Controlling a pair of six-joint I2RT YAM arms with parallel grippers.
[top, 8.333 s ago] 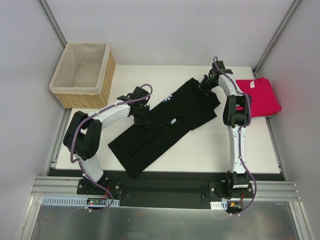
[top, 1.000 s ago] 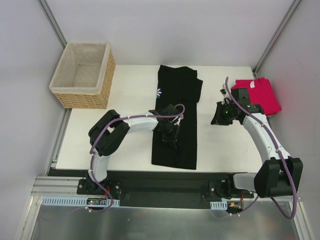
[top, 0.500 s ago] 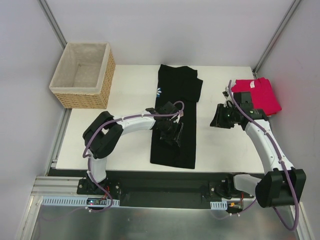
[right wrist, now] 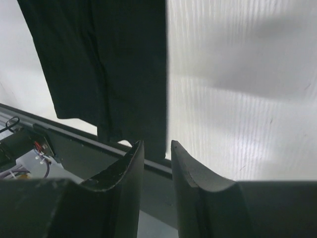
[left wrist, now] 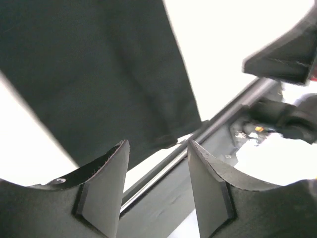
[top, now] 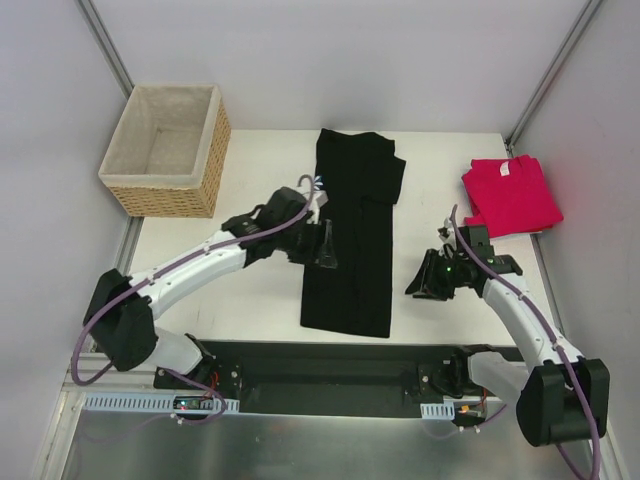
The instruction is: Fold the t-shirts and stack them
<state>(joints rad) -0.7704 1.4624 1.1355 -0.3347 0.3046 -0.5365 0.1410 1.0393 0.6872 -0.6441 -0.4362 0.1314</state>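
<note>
Left claw (top: 325, 247) agape above black t-shirt (top: 352, 262) (red t-shirt (top: 512, 198) tag (top: 505, 169) illegible).

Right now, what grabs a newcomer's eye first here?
The black t-shirt, folded into a long strip down the middle of the table, with the left gripper over its left edge and the right gripper off to its right, both open and empty. Next, the bright red t-shirt folded at the far right corner and the wicker basket at the far left.
</note>
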